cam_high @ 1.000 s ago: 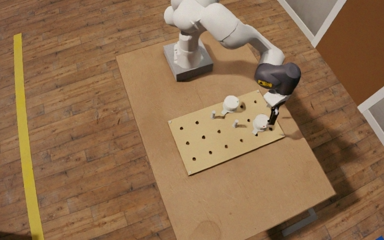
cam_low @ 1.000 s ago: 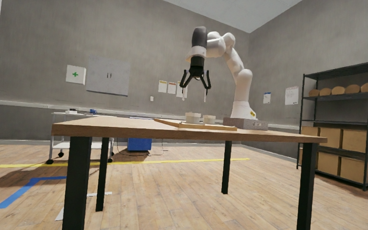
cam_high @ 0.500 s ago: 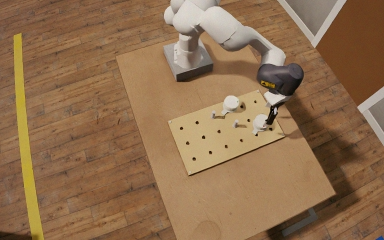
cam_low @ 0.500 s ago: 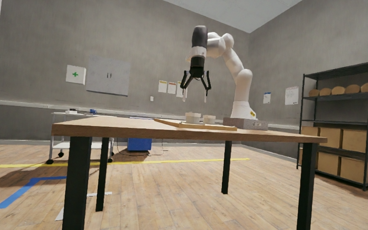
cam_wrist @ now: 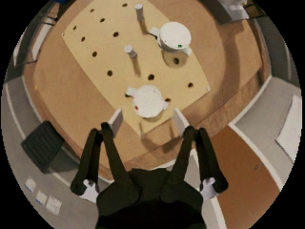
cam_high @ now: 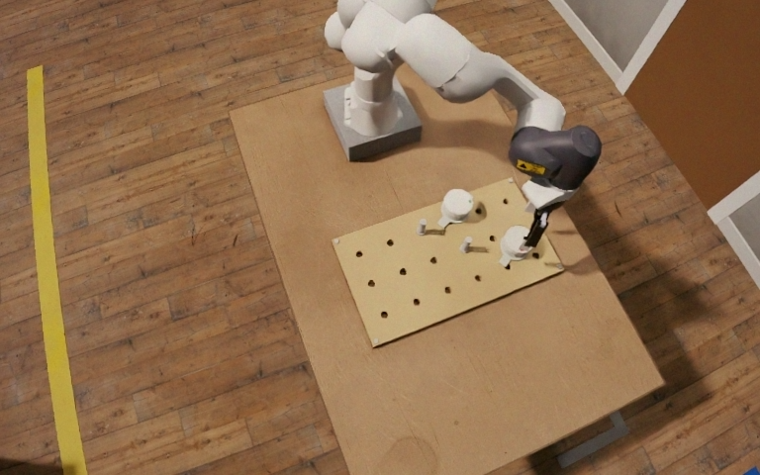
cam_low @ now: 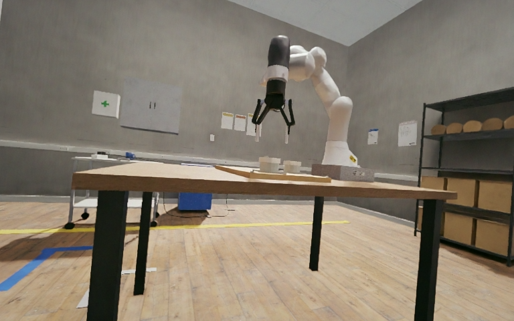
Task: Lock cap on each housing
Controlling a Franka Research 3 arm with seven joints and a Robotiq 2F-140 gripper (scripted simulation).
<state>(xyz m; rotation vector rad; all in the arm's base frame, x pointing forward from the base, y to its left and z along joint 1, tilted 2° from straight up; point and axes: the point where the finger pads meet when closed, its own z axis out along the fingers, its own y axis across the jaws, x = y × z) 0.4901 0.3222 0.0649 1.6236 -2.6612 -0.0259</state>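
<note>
Tool: the tool (cam_high: 529, 243) (cam_low: 272, 140) (cam_wrist: 148, 114) is open, fingers wide apart with nothing between them, pointing down above the right cap (cam_high: 516, 240) (cam_low: 270, 160) (cam_wrist: 148, 101).
Exterior view only: clear air between fingertips and caps; from overhead the fingers overlap the right cap.
Wrist view only: a red mark on the right cap's top; the left cap (cam_high: 457, 202) (cam_low: 292, 162) (cam_wrist: 174, 35) shows a green one.
Housings: the right housing (cam_high: 516, 255) (cam_low: 270, 167) and left housing (cam_high: 458, 219) (cam_low: 292, 168) stand upright on the pegboard (cam_high: 403, 319) (cam_low: 303, 178) (cam_wrist: 91, 72), on the bench (cam_high: 504, 380) (cam_low: 189, 185) (cam_wrist: 52, 105).
Pointing: seen from overhead, each housing has a tab toward the near left.
Long axis: both housings' axes run vertically, caps uppermost; the pegboard's long side runs from left to far right.
Lock: cannot tell for either cap.

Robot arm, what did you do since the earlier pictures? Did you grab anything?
The end effector barely moved, still above the nearer white cap. Nothing was grabbed or let go. Its fingers stayed open, and that cap and the other white cap stayed put.
</note>
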